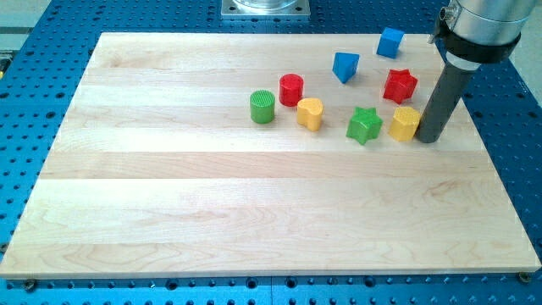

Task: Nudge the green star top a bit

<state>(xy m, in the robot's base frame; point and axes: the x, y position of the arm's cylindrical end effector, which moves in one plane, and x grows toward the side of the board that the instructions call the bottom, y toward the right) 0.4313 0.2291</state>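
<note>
As the eye travels from the view's left, a green cylinder (262, 107), red cylinder (291, 89) and yellow block (310, 113) are sitting together; the green star (364, 125) is lying beside a yellow block (405, 124), which my tip (429, 138) is touching, grasping nothing.

We count eight blocks: two blue (390, 41) (345, 66), two red (400, 85) (291, 89), two yellow (311, 113) (405, 124), two green (262, 107) (364, 125), one wooden board (212, 212), one rod tip (428, 138)

My tip (429, 139) rests at three o'clock of the yellow block (405, 123); green star block (364, 125) lies at its nine o'clock.
</note>
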